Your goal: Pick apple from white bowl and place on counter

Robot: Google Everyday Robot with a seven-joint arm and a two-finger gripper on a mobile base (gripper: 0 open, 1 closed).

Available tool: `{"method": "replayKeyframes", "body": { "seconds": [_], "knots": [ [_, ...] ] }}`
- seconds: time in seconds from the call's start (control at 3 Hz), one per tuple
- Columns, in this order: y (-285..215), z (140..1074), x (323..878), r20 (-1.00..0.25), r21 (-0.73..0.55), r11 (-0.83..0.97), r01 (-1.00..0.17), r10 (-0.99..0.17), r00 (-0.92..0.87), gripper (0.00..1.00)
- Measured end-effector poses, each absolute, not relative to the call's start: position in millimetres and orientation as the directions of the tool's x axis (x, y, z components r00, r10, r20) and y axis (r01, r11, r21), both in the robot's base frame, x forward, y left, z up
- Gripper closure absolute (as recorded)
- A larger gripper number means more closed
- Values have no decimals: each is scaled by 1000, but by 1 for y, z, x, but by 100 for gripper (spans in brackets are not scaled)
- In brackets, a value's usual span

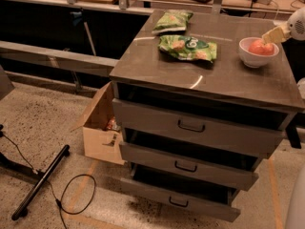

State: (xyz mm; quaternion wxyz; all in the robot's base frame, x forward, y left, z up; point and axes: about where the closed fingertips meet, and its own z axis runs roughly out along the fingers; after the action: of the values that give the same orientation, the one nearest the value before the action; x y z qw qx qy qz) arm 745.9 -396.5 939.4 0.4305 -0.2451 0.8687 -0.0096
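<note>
While the apple (262, 47) sits in the white bowl (252, 59) at upper right of the frame, round, no clear long axis, bowl upright on the tabletop (228, 78), gripper (273, 34) slanting down-left just over the apple, its state cannot be told, green snack bag (187, 48) lying to the left.

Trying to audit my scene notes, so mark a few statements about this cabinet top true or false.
1. The apple lies in the white bowl. True.
2. The gripper hangs over the left side of the counter. False: it is at the right edge, just by the bowl and apple.
3. Two green snack bags lie on the counter. True.
4. A cardboard box stands on the counter. False: the cardboard box stands on the floor, left of the drawers.
</note>
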Motion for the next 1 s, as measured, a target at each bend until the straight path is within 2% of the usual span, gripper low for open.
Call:
{"method": "replayKeyframes", "body": {
  "seconds": [0.33, 0.67, 1.0],
  "knots": [
    [-391, 935, 747, -744, -213, 876, -432, -432, -510, 45],
    [-387, 934, 748, -744, -208, 871, -445, -436, -506, 24],
    [-384, 934, 749, -744, -208, 868, -451, -440, -503, 24]
  ]
}}
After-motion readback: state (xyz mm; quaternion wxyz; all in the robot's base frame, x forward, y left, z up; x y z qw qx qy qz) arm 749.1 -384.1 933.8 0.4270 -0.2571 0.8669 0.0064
